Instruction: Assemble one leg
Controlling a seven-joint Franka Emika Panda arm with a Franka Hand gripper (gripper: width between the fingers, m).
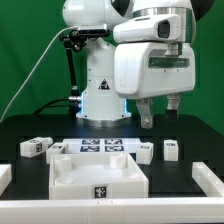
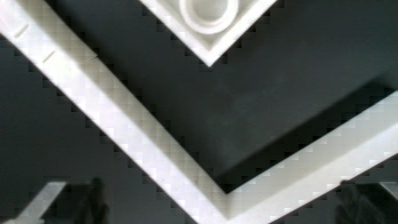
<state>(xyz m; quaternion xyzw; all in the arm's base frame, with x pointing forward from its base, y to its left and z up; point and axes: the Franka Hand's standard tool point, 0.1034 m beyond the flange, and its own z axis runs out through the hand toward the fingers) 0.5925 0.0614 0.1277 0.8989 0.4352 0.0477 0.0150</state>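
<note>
A large white square tray-like piece (image 1: 75, 187) lies at the front of the black table (image 1: 205, 148), its hollow showing round white bosses at its corners. Behind it lies the marker board (image 1: 100, 146). On the table, just beside the board on the exterior view's right, stands a small white stubby plastic leg (image 1: 145, 152), with a second leg (image 1: 171, 149) near it. A third leg (image 1: 57, 150) and a fourth leg (image 1: 32, 147) lie at the left. The claw (image 1: 159, 112) hangs above a white frame's corner, fingers apart, gripping nothing.

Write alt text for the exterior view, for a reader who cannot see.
A white robot arm holds its open, empty jaws above a black table. Below lie four small legs, a marker board and a large square tray.
</note>
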